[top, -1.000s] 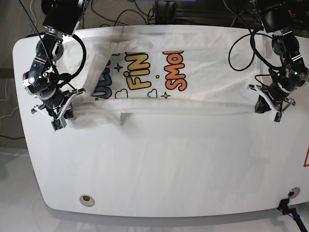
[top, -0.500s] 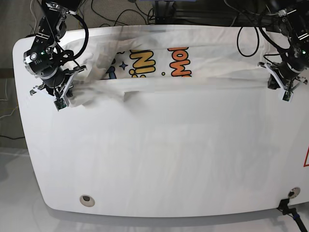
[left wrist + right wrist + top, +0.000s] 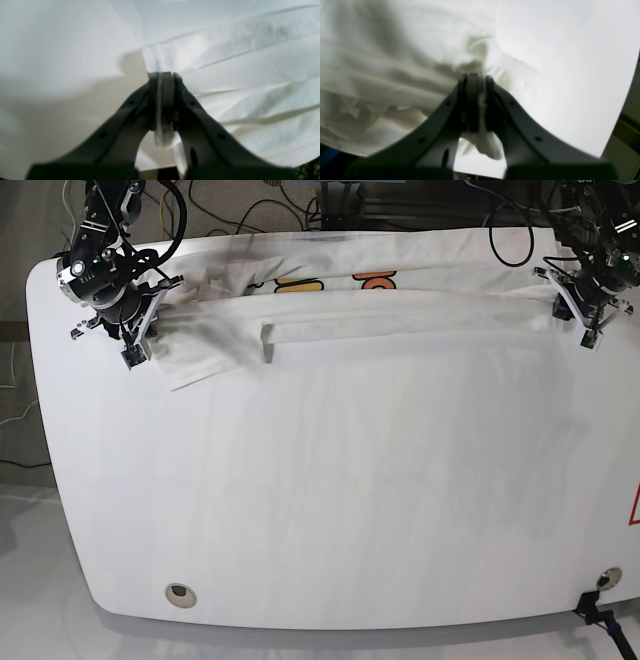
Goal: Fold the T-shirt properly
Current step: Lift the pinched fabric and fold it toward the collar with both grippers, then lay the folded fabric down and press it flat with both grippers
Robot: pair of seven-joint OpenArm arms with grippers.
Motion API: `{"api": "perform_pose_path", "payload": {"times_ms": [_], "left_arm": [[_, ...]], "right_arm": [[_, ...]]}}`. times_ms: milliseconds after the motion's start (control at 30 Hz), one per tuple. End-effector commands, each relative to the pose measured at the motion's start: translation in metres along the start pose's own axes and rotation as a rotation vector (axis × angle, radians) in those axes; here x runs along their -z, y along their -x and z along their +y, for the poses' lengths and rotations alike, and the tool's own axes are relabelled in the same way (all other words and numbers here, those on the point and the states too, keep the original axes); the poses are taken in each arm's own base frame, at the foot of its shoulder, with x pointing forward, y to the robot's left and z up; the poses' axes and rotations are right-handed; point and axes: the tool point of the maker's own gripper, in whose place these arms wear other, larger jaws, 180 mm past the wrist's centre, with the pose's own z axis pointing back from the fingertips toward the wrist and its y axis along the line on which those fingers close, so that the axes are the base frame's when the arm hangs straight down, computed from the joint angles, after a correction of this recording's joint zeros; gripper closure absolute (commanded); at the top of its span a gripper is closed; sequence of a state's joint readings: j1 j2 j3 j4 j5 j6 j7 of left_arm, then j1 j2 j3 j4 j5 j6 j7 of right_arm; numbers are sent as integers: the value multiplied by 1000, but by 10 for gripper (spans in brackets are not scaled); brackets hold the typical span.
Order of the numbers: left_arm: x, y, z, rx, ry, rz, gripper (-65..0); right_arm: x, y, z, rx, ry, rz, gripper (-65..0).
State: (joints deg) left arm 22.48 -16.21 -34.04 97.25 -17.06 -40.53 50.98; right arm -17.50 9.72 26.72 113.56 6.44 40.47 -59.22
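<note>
Base view: the T-shirt (image 3: 350, 305) lies folded along the counter (image 3: 330, 500) far edge. Wrist views alone show my left claw (image 3: 165, 77) and right claw (image 3: 476, 77) each clenched on, apparently, cloth edges.

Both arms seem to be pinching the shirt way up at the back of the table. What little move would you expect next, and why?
Probably lower and release. The left gripper and right gripper are each shut on the T-shirt, whose folded-over layer already covers most of the print near the table's far edge. Laying the fold flat, then opening, seems sensible. One corner below the right gripper sticks out and may need smoothing afterwards.
</note>
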Motion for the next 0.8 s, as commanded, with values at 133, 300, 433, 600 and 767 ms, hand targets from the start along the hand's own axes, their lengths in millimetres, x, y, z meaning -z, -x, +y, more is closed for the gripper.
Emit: {"api": "perform_pose_path", "payload": {"times_ms": [133, 300, 433, 600, 767], "left_arm": [[2, -4, -5, 47, 10, 7, 0], [3, -7, 2, 72, -25, 21, -254], [7, -21, 6, 124, -56, 24, -299], [1, -47, 24, 143, -103, -34, -301], [-16, -77, 27, 181, -144, -130, -301]], "right_arm": [[5, 8, 5, 32, -5, 22, -63], [6, 11, 4, 34, -6, 30, -268], [6, 16, -2, 17, 2, 48, -405], [0, 10, -5, 9, 17, 28, -441], [-4, -6, -10, -4, 36, -13, -444]]}}
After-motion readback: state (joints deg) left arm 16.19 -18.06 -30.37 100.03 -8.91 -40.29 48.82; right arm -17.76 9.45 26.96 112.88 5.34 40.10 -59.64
